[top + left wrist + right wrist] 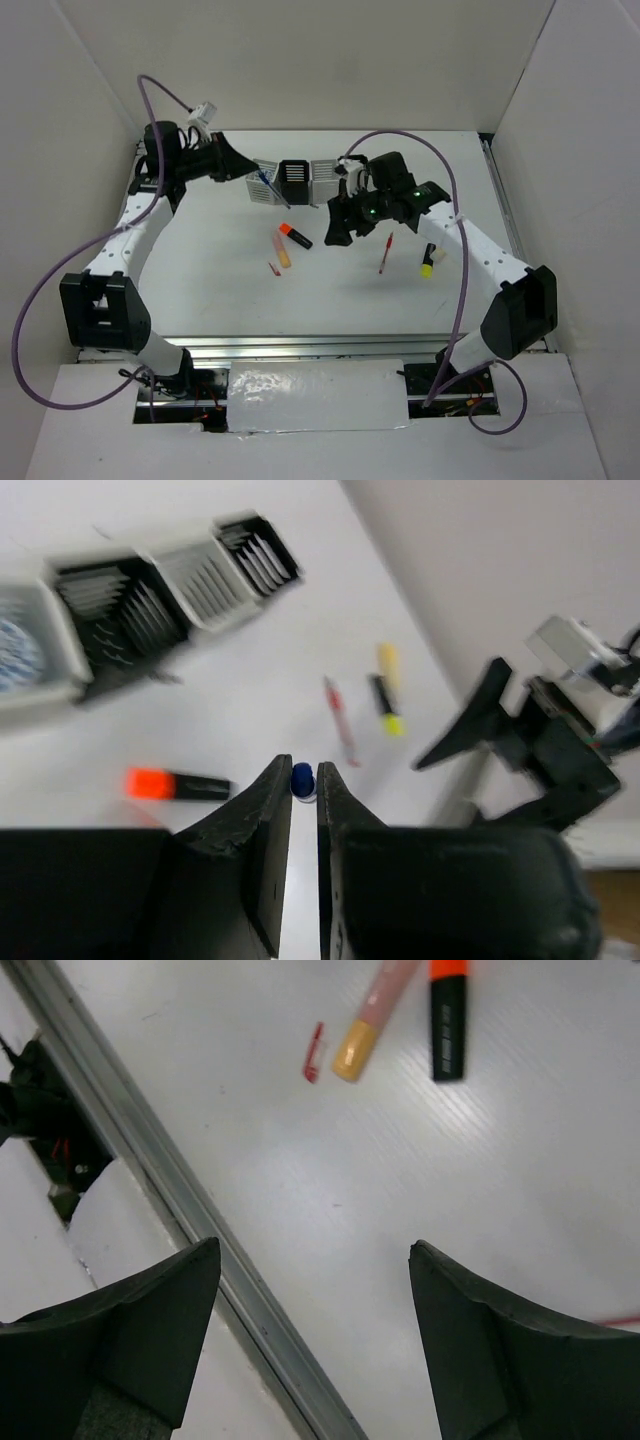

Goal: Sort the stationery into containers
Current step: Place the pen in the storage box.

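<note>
The left gripper (240, 165) is clenched on the thin blue pen (264, 186), which slants down from its fingertips toward the left end of the row of four slatted cups (296, 180) at the far side of the table (200, 290); whether the pen's lower end is inside the leftmost cup or only above it cannot be told. In the left wrist view the pen shows only as a blue tip pinched between the nearly closed fingers (268, 810). The right gripper (337, 232) hangs above the table just in front of the cups, its jaws spread wide with nothing between them. The orange-black highlighter (295, 236), the peach marker (283, 250) and the tiny red-and-whitish piece (273, 268) lie near one another to its left. The thin red pen (385, 253) and the yellow-black highlighter (428, 260) lie to its right, near the right arm's forearm.
</note>
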Available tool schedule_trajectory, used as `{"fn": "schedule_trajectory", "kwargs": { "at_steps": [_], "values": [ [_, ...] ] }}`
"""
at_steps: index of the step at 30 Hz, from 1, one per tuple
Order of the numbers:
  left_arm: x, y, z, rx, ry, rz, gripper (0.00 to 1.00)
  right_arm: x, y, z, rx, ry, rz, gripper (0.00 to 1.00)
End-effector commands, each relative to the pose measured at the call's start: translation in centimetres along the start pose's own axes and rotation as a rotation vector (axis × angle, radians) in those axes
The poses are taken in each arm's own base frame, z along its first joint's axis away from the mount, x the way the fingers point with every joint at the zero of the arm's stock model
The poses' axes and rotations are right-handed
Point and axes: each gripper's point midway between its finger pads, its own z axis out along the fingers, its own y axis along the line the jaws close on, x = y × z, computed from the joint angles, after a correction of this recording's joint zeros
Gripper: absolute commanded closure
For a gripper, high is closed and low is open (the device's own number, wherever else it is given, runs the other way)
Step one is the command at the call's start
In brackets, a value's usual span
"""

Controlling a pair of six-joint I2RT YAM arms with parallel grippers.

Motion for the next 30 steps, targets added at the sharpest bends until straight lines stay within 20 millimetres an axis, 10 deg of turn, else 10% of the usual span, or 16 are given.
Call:
{"fn": "schedule_trajectory", "kwargs": {
  "at_steps": [1,15,30],
  "values": [
    [-4.6,0.7,1.1,-0.193,-0.05,0.371,1.0,0.0,-2.3,-2.7,0.046,-0.048,0.033,0.17],
    [-11.2,5.4,10.7,-0.433,-0.181,0.539,1.0,0.0,-6.1,-5.3,0.135,-0.132,0.13,0.17],
    [-6.3,9.3,14.8,-0.426,-0.044,0.456,0.84,0.7,-10.2,-6.3,0.309,-0.171,0.243,0.28]
  ]
}}
